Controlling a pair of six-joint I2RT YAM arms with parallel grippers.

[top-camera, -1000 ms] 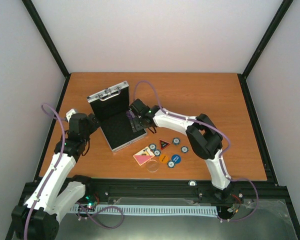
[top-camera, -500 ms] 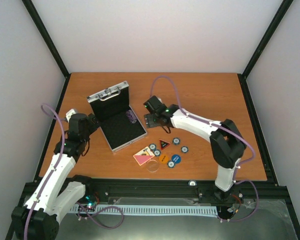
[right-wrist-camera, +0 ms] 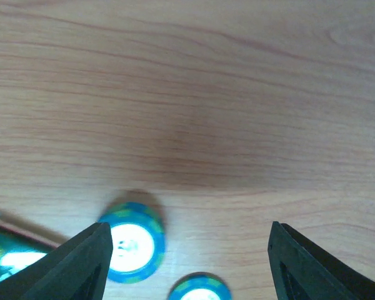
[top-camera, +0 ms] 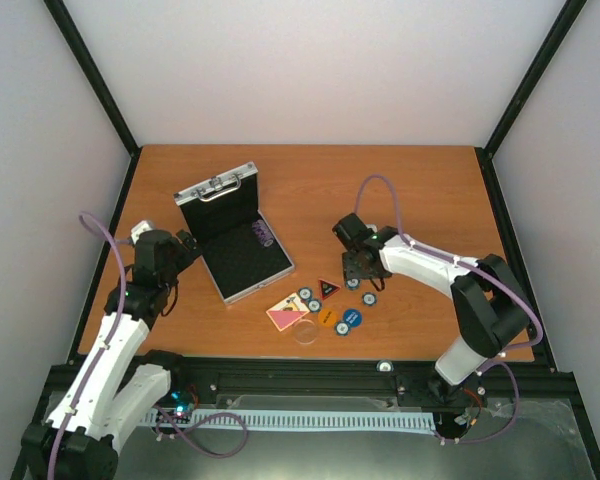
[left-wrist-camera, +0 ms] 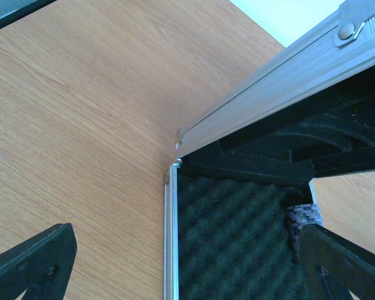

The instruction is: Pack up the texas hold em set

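Since leaving the open case [top-camera: 238, 262], my right fingers [right-wrist-camera: 81, 265] hover spread and empty above a blue-white chip [right-wrist-camera: 132, 250] on the counter [right-wrist-camera: 237, 94]; off-centre descent could knock it away.

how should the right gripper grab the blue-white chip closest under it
Take the blue-white chip by its rim, pinching opposite edges, coming straight down. It lies flat on the table, round and low, so only the edge offers a hold. The open right gripper should probably centre over it first.
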